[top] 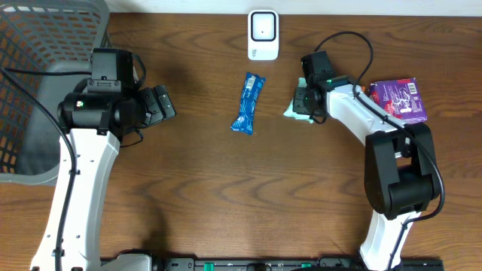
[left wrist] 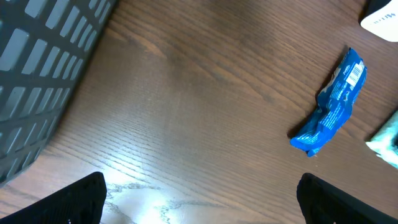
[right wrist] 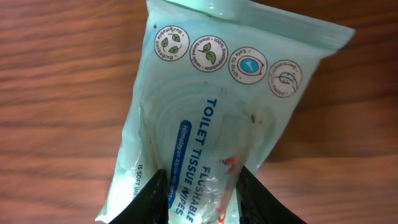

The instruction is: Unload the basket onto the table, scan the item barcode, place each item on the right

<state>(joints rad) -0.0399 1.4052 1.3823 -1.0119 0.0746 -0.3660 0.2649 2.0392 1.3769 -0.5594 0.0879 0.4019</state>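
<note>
A pale green pack of flushable toilet tissue wipes (right wrist: 217, 106) is held up off the wooden table, printed side up. My right gripper (right wrist: 202, 193) holds its near end, jaws partly open, with a strip of the wrapper between the black fingers (right wrist: 152, 199). In the overhead view this gripper (top: 305, 102) covers most of the pack (top: 289, 111). The white scanner (top: 263, 34) stands at the table's back edge. A blue snack packet (top: 248, 104) lies in the middle, its barcode (left wrist: 354, 74) facing up. My left gripper (top: 164, 104) hangs wide open and holds nothing (left wrist: 202, 199).
A grey mesh basket (top: 38, 45) fills the back left corner and shows in the left wrist view (left wrist: 37, 62). A purple packet (top: 399, 99) lies at the far right, behind my right arm. The scanner's edge (left wrist: 380, 22) shows at top right.
</note>
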